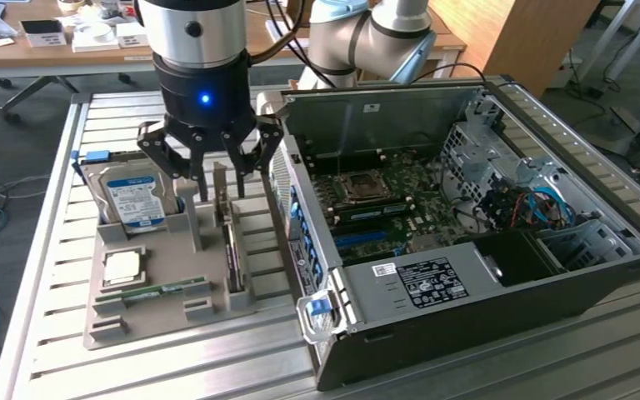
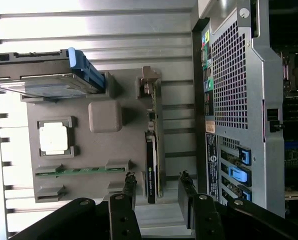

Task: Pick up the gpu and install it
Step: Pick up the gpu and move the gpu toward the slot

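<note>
So the gpu (image 1: 231,254) (image 2: 152,155) was standing on its long edge in a slot of the grey tray (image 1: 153,321) (image 2: 89,150), right along the tray edge closest to the case (image 1: 487,308) (image 2: 234,85). It hadn't been lifted, and its bottom edge was sitting in the tray.

The gripper (image 1: 217,177) (image 2: 158,184) hung just over the card with its jaws spread. There was one finger on each side of the card's line, and as far as I could see neither was pressing on it. It wasn't holding anything.

The rest of the tray:
- The hard drive (image 1: 137,200) (image 2: 49,82) stood upright in the corner away from the case, at the same end as the gripper.
- The cpu (image 1: 123,267) (image 2: 54,139) lay flat in its pocket by the edge opposite the gpu.
- The memory stick (image 1: 153,292) (image 2: 81,171) lay in its holders just past the cpu, toward the end opposite the drive.

The case lay on its side just beside the tray with the panel off and the motherboard facing up. Both the tray and the case sat on the slatted metal table (image 1: 109,375) (image 2: 114,35).
</note>
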Motion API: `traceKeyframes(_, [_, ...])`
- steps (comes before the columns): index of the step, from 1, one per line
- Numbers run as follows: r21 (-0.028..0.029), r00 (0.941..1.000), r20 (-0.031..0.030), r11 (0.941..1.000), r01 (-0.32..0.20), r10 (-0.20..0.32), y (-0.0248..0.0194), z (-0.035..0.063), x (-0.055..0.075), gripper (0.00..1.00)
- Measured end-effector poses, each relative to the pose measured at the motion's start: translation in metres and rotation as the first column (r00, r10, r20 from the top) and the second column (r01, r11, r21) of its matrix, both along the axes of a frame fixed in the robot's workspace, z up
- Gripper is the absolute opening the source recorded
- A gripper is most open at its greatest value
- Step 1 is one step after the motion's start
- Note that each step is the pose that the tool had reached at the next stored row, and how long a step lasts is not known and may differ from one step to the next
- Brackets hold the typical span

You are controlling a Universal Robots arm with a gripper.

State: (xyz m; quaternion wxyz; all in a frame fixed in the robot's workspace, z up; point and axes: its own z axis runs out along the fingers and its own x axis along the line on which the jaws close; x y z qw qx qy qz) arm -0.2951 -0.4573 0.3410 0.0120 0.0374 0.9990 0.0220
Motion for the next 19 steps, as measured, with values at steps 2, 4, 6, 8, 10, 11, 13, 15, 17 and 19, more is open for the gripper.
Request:
traceKeyframes(2, [-0.0001, 1.0000, -0.0002, 1.0000, 0.000, 0.000, 0.0000, -0.0005, 0.0000, 0.47])
traceKeyframes(4, [-0.0001, 1.0000, -0.0001, 1.0000, 0.000, 0.000, 0.0000, -0.0006, 0.0000, 0.47])
traceKeyframes(6, [0.0000, 1.0000, 0.0000, 1.0000, 0.000, 0.000, 0.0000, -0.0007, 0.0000, 0.47])
traceKeyframes(8, [0.0001, 1.0000, 0.0000, 1.0000, 0.000, 0.000, 0.0000, -0.0007, 0.0000, 0.47])
traceKeyframes(10, [0.0000, 1.0000, 0.0000, 1.0000, 0.000, 0.000, 0.0000, -0.0008, 0.0000, 0.47])
traceKeyframes(11, [0.0003, 1.0000, 0.0003, 1.0000, 0.000, 0.000, 0.0000, -0.0014, 0.0000, 0.47])
traceKeyframes(13, [0.0001, 1.0000, 0.0000, 1.0000, 0.000, 0.000, 0.0000, -0.0028, 0.0000, 0.47])
traceKeyframes(15, [0.0001, 1.0000, 0.0001, 1.0000, 0.000, 0.000, 0.0000, -0.0053, 0.0000, 0.47])
traceKeyframes(17, [0.0000, 1.0000, -0.0001, 1.0000, 0.000, 0.000, 0.0000, -0.0077, 0.0000, 0.47])
traceKeyframes(19, [0.0001, 1.0000, -0.0002, 1.0000, 0.000, 0.000, 0.0000, -0.0100, 0.0000, 0.47])
